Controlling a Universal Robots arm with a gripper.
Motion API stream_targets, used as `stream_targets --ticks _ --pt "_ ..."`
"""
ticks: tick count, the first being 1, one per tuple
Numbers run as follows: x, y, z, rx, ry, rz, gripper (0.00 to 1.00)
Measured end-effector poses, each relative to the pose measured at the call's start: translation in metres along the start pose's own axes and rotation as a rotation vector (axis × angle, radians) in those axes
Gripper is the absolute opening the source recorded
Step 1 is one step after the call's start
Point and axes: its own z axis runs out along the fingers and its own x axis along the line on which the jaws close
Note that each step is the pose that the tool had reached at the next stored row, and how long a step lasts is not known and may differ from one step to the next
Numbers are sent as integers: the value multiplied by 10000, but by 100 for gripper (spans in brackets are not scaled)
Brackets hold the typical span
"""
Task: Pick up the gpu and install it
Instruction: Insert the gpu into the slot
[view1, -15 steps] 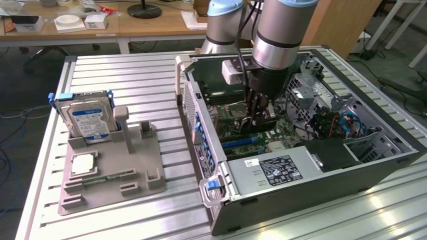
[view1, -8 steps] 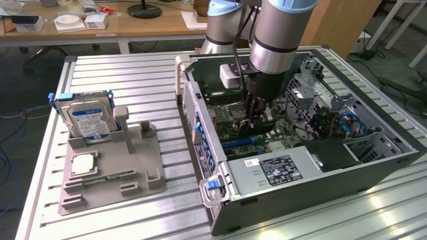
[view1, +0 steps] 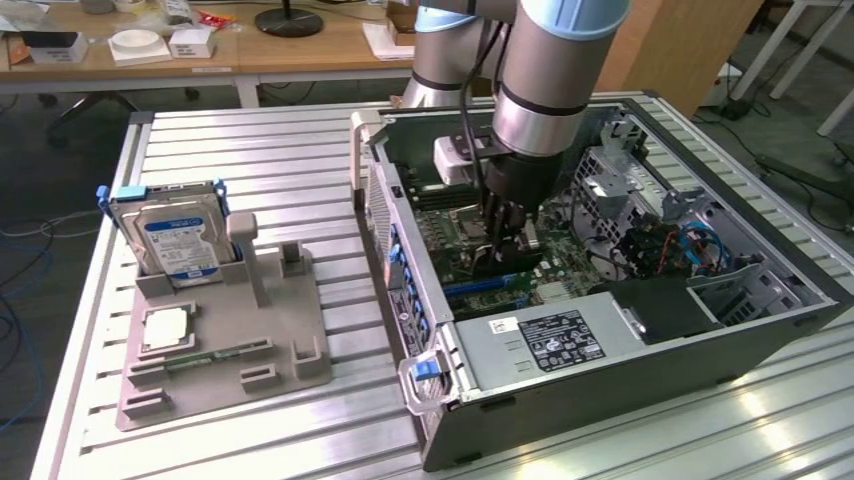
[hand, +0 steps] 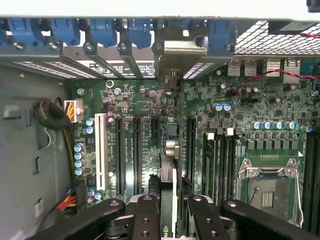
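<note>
The desk was ribbed aluminium with a dull brushed sheen. Toward its edge at the exterior view's left, a matt grey plastic holder carried a hard drive of bare silver metal with a glossy blue-white label, and a processor chip with a satin metal lid. The computer case was dark, matt sheet metal; its motherboard looked glossy green. The end effector had matt black fingers clamped on the gpu, whose edge was dull grey.

Bright, even room light, glare streaking the slatted table, the case interior shaded.
</note>
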Motion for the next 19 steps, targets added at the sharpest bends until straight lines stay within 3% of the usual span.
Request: stream_targets --ticks 19 --pt "-4 36 141 0 0 -1 26"
